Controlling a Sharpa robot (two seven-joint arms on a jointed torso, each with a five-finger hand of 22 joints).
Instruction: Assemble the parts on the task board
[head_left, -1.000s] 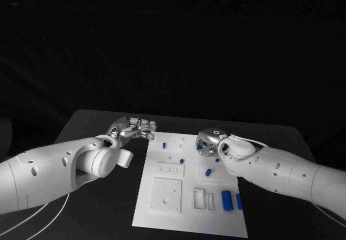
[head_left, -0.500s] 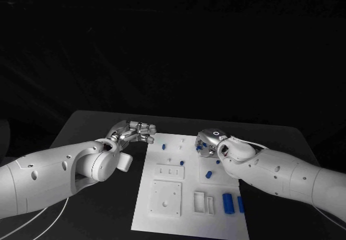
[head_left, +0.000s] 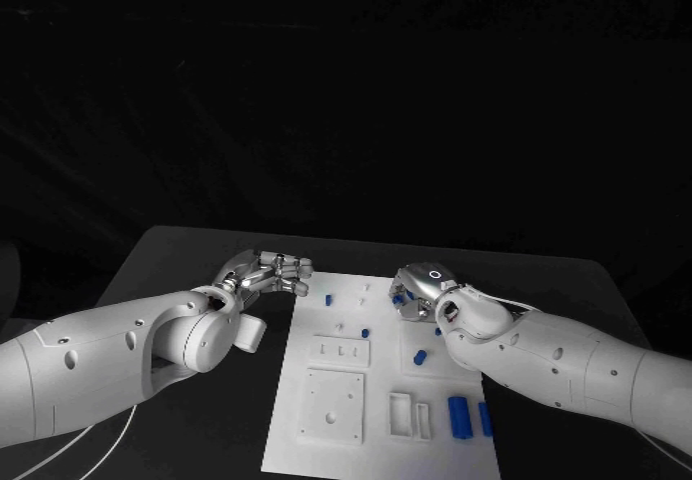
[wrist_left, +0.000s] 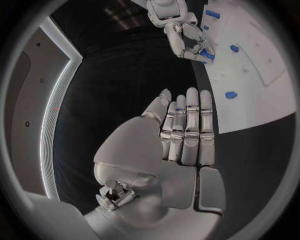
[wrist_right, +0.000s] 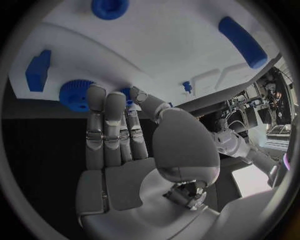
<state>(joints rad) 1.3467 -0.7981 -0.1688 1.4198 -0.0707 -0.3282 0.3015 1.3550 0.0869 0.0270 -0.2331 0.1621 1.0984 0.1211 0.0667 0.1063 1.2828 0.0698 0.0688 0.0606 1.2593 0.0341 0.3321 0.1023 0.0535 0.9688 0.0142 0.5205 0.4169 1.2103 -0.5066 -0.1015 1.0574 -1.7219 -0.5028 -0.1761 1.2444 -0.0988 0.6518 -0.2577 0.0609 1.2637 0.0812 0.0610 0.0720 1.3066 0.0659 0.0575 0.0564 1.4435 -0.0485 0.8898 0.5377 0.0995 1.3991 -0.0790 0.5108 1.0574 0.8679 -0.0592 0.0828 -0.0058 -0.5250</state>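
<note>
The white task board (head_left: 335, 400) lies in the middle of the table with several blue parts on it, among them a long cylinder (head_left: 457, 415) and small pegs (head_left: 329, 297). My right hand (head_left: 417, 290) is over the board's far right edge. Its fingertips and thumb close round a blue toothed wheel (wrist_right: 75, 96), which also shows as a blue piece (wrist_left: 206, 54) at its fingertips. My left hand (head_left: 268, 272) hovers beside the board's far left corner, its fingers (wrist_left: 187, 125) straight and pressed together with the thumb alongside. A small blue fleck (wrist_left: 178, 108) shows among them.
In the right wrist view a blue round part (wrist_right: 110, 7), a blue block (wrist_right: 37, 70) and a blue cylinder (wrist_right: 242, 35) lie on the board near the wheel. White raised blocks (head_left: 332, 398) sit on the board's near half. Bare black table (head_left: 188, 260) flanks the board.
The whole picture has shifted a little. Both hands keep nearly the same places relative to the board; the left hand has edged slightly closer to the board's corner.
</note>
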